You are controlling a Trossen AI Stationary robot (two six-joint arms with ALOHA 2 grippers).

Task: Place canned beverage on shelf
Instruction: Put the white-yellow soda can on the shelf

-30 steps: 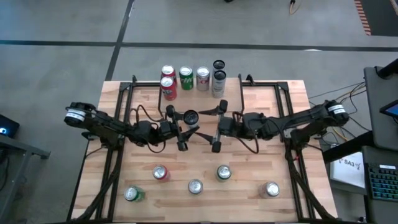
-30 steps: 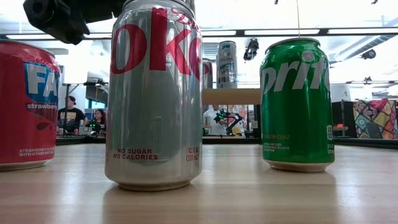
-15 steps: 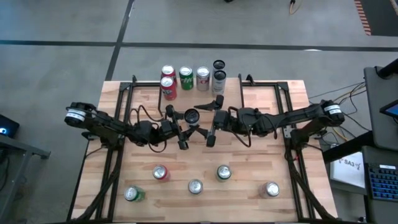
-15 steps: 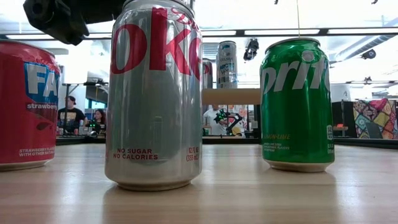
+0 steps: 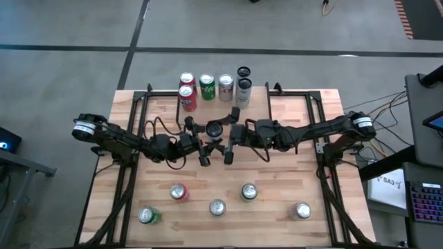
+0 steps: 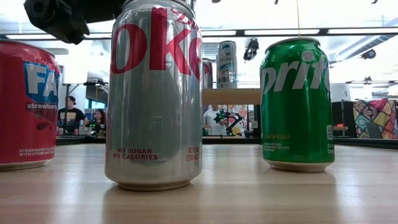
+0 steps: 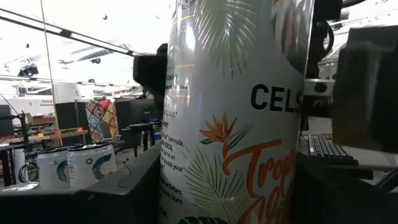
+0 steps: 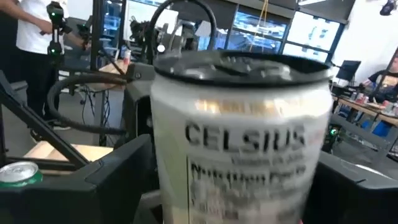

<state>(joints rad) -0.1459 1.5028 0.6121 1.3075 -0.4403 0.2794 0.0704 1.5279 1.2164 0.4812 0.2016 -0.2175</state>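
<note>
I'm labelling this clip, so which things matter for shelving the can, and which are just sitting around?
In the job: tall white can, held by the left claw; right claw, open beside it; shelf.
Lying about: five loose cans off the shelf; cans already shelved.

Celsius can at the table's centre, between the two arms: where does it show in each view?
High view: the Celsius can is at the table's centre, where the arms meet.
Low view: not visible.
Left wrist view: fills the middle, very close.
Right wrist view: centre, top rim showing.
Shared landmark: the Diet Coke can, front-centre in the high view, large and left of centre in the low view.
</note>
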